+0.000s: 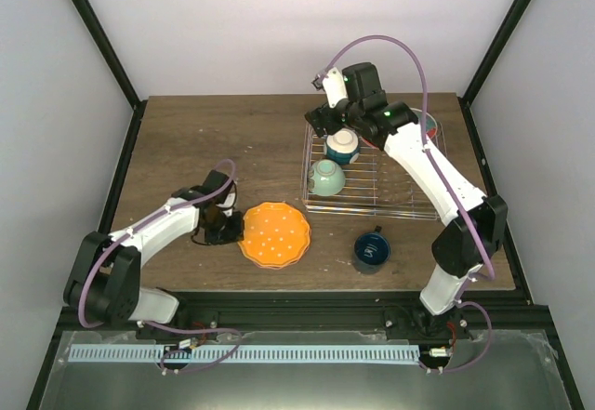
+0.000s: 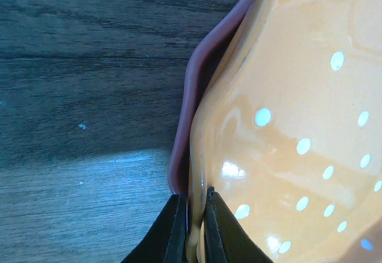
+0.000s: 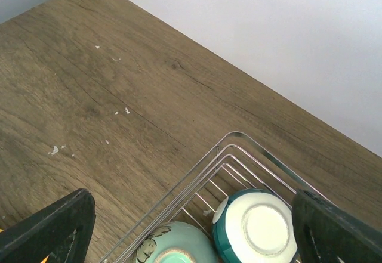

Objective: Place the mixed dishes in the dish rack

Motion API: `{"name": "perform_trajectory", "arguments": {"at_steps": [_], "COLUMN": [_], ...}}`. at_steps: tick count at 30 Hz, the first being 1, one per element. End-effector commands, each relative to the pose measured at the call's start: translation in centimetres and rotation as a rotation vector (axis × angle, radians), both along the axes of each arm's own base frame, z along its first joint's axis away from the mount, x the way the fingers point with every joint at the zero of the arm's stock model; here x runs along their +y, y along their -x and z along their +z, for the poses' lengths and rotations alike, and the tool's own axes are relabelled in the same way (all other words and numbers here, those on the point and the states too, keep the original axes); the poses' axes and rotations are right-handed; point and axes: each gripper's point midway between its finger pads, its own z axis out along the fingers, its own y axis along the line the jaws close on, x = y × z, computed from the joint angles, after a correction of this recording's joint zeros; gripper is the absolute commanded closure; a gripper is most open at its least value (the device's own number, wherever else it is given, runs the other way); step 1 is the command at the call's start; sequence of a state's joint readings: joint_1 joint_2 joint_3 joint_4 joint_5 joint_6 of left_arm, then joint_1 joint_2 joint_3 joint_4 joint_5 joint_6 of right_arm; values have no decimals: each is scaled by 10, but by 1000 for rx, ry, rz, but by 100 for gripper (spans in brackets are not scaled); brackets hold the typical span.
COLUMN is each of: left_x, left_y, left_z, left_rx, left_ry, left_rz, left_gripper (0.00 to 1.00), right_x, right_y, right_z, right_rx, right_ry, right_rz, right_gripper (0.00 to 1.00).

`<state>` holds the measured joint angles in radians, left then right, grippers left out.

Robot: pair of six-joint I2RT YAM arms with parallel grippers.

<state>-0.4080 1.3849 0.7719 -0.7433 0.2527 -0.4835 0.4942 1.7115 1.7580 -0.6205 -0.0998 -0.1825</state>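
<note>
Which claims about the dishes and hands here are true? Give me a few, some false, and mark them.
The left hand pinches the rim of the orange plate. True.
The mug sits in the rack. False: it stands on the table, outside it.
The blue bowl and green bowl lie upside down in the rack. True.
The right hand holds a bowl. False: it is open and empty.
The orange plate lies alone. False: a pink plate is under it.
</note>
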Motion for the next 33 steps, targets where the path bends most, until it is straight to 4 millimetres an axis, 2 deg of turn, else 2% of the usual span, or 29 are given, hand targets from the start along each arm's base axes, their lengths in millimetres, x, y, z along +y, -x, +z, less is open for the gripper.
{"name": "perform_trajectory", "arguments": {"at_steps": [1, 9, 14, 17, 22, 25, 28, 33], "left_x": [9, 13, 40, 46, 42, 42, 44, 51], "left_y": [0, -1, 3, 3, -21, -38, -51, -68], "left_z": [6, 41, 57, 65, 99, 120, 133, 147], "left_rx": [-5, -56, -85, -108, -248, -338, -404, -496], "left_ry": [-45, 16, 56, 121, 308, 352, 343, 292], "left_rz": [4, 34, 112, 159, 244, 247, 224, 198], "left_gripper": [100, 100, 100, 100, 100, 100, 100, 100], "right_x": [-1, 7, 14, 21, 36, 52, 68, 88], "right_y": [1, 5, 9, 14, 21, 28, 32, 44], "right_z": [11, -4, -11, -13, -21, -31, -36, -17], "right_rx": [-34, 24, 58, 65, 121, 228, 339, 478], "right_ry": [2, -23, -41, -62, -137, -202, -271, -380], "right_rz": [-4, 28, 64, 110, 173, 232, 273, 360], "right_gripper": [9, 9, 9, 9, 9, 10, 10, 11]}}
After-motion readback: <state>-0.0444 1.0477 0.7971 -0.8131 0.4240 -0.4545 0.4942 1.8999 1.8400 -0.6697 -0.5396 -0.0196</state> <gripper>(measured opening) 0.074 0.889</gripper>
